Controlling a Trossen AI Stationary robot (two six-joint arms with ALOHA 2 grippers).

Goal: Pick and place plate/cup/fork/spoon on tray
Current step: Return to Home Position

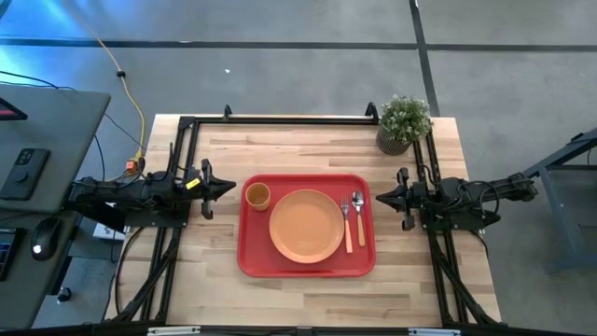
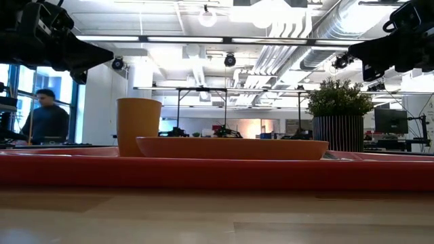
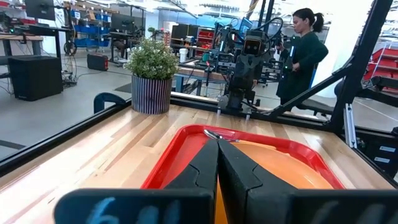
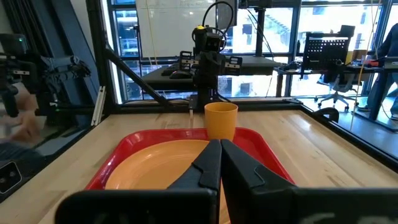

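Seen from above, the plate (image 1: 307, 225), cup (image 1: 257, 195), fork (image 1: 346, 224) and spoon (image 1: 358, 213) all lie on the tray (image 1: 306, 268), between the left gripper (image 1: 227, 188) and right gripper (image 1: 382, 197), touching neither. Both wrist views show fingers pressed together, empty. I judge the thin, slippery cutlery best pinched mid-handle, the light rigid cup by its rim
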